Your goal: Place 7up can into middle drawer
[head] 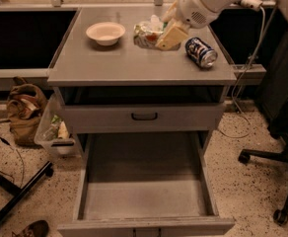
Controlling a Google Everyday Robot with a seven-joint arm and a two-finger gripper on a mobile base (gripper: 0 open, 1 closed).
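Observation:
The 7up can (145, 33), pale green and white, is above the back middle of the cabinet top (134, 65), held on its side. My gripper (160, 36) comes in from the upper right and is shut on the can's right end; one beige finger (172, 35) shows in front of it. The can is clear of the top. The middle drawer (144, 201) is pulled wide open below, its long grey floor bare.
A white bowl (105, 32) sits left of the can. A dark blue can (201, 52) lies to the right. A shut drawer with a black handle (144, 116) is above the open one. An office chair base (277, 181) stands right; a bag (25, 110) and bin stand left.

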